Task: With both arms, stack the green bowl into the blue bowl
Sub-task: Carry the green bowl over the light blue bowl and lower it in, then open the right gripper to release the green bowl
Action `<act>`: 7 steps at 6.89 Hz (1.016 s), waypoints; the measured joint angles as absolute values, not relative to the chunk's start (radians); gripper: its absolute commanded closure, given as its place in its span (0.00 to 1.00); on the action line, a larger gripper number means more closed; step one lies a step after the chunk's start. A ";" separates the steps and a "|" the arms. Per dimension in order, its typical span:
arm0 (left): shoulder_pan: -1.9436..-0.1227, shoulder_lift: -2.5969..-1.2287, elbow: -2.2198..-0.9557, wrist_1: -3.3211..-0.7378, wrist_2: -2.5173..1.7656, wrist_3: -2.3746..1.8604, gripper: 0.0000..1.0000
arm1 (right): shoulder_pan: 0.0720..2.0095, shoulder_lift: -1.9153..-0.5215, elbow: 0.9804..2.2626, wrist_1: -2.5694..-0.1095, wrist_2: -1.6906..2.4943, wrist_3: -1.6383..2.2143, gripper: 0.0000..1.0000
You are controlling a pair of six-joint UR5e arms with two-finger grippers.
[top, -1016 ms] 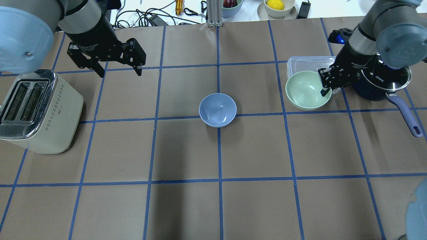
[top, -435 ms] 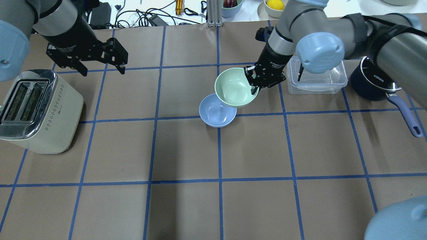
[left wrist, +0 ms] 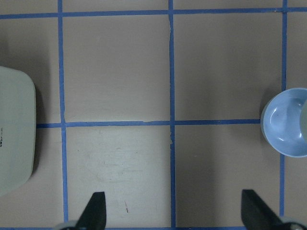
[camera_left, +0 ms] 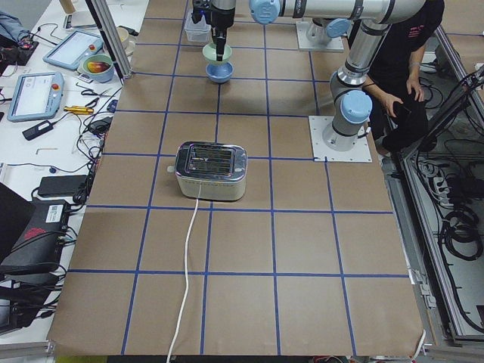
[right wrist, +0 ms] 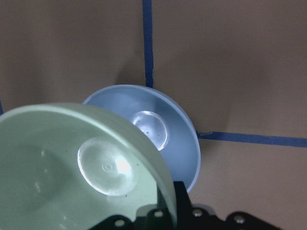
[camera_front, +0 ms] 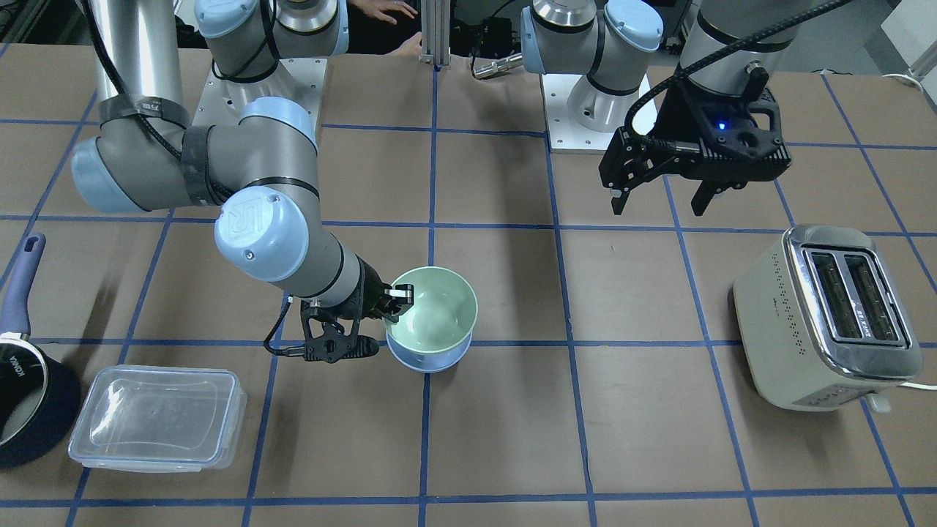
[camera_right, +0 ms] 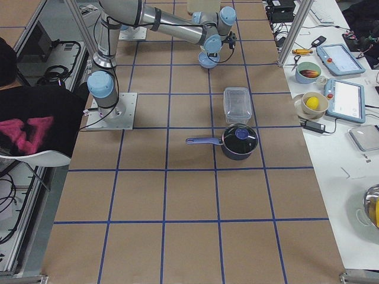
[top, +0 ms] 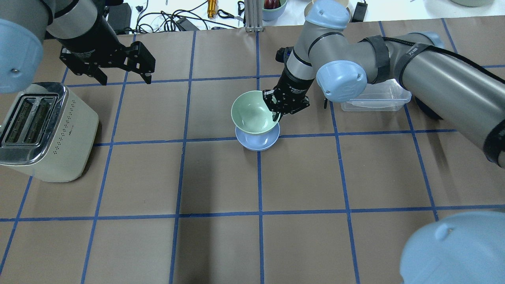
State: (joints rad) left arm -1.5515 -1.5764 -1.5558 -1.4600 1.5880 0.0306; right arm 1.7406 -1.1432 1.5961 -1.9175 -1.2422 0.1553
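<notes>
My right gripper is shut on the near-right rim of the green bowl and holds it directly over the blue bowl. The blue bowl sits on the table at a crossing of tape lines. In the front view the green bowl hangs low over the blue bowl; I cannot tell whether they touch. The right wrist view shows the green bowl offset over the blue bowl. My left gripper is open and empty, hovering far to the left, behind the toaster.
A cream toaster stands at the left edge. A clear plastic container and a dark saucepan sit on the right side, partly behind my right arm in the overhead view. Cables and dishes lie beyond the table's far edge.
My right gripper has carried the green bowl leftwards from beside the container to over the blue bowl and lowered it. My left gripper has shifted slightly left and stayed open.
</notes>
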 measured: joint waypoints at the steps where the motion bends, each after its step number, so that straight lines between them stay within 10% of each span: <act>1: -1.552 -1.577 -1.554 -1.461 1.588 0.031 0.00 | 1.743 -1.132 1.601 -1.922 -1.242 0.156 1.00; 2: -1.552 -1.575 -1.552 -1.466 1.589 0.031 0.00 | 1.744 -1.125 1.609 -1.923 -1.243 0.154 0.74; 3: -1.552 -1.570 -1.551 -1.469 1.593 0.040 0.00 | 1.744 -1.120 1.619 -1.925 -1.245 0.154 0.07; 7: -1.552 -1.565 -1.555 -1.464 1.597 0.059 0.00 | 1.730 -1.141 1.626 -2.019 -1.281 0.159 0.00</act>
